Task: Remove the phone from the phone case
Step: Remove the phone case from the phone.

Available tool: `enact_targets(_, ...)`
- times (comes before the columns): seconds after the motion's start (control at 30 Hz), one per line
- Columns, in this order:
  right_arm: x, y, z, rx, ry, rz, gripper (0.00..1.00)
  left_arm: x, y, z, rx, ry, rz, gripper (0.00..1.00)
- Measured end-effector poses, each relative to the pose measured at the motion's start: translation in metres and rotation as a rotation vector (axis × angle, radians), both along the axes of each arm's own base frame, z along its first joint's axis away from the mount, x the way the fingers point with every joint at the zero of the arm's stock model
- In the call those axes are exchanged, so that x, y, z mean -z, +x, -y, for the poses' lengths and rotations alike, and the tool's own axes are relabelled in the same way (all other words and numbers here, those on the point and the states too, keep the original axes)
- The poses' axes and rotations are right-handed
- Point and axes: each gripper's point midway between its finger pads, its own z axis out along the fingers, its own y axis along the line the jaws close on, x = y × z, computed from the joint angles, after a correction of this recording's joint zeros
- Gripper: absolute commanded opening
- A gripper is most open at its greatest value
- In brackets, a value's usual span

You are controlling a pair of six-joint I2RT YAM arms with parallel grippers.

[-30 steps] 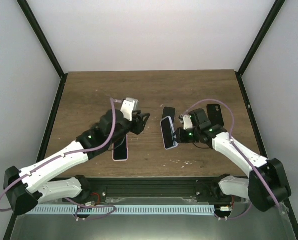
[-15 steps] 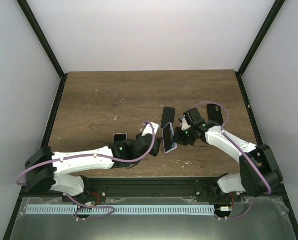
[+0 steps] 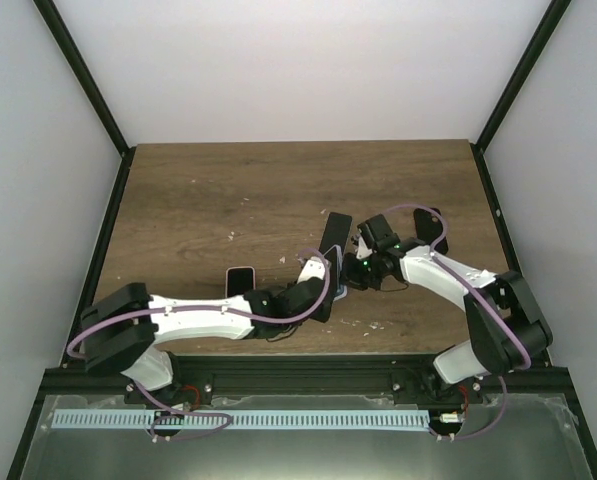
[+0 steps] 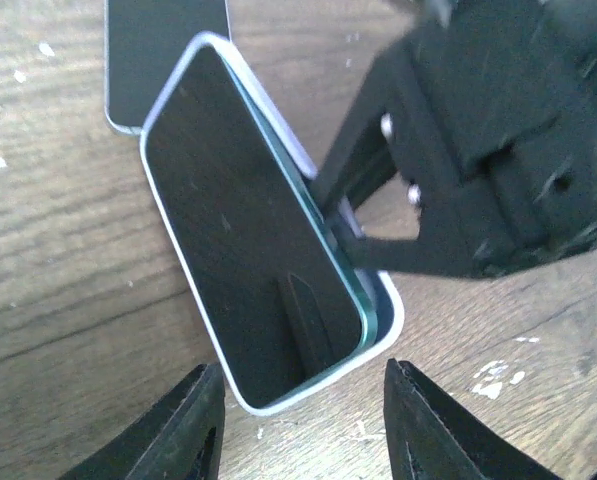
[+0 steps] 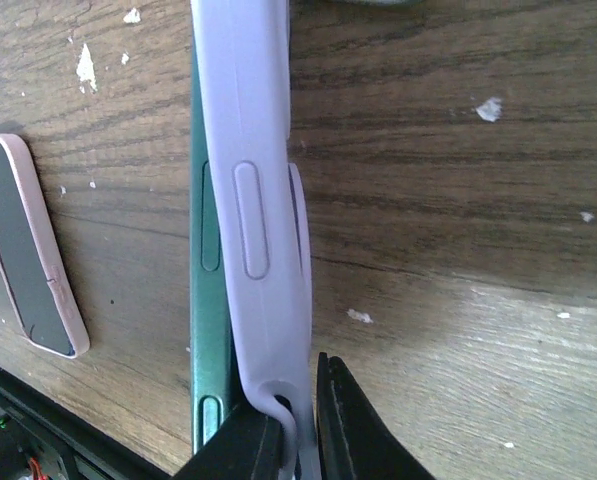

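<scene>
While my right tool [image 5: 296, 425] pinches the lilac phone case [image 5: 253, 180] by its rim, the green-edged phone [image 4: 238, 240] sits partly lifted inside it. Left tool [image 4: 303, 425] is partly open just beside the phone case, above the bench [image 4: 58, 260], holding nothing.

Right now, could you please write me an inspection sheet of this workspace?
Surface: wooden table, scuffed, pale specks.
Job's things: green-edged phone tilted up, one long edge out of the lavender phone case.
Clutter: pink-cased phone lying flat; bare dark phone flat beyond the job; another dark phone by the right arm.
Grippers: right gripper shut on the phone case's edge; left gripper open, fingers flanking the case's near end.
Cables: purple cable looped along each arm.
Surroundings: white walls, black frame posts; pale ribbed strip and grey surface in front of the table.
</scene>
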Motion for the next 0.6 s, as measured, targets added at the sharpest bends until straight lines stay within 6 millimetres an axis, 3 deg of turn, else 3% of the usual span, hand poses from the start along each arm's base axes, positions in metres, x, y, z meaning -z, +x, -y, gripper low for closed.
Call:
enact_targets(0.23, 0.001, 0.004, -0.004, -0.002, 0.003, 0.003, 0.01, 0.041, -0.003, 0.009, 0.015, 0.059, -0.063, 0.46)
enact_targets(0.6, 0.001, 0.004, -0.004, -0.003, -0.002, 0.006, 0.01, 0.039, 0.004, 0.014, -0.012, 0.048, -0.038, 0.43)
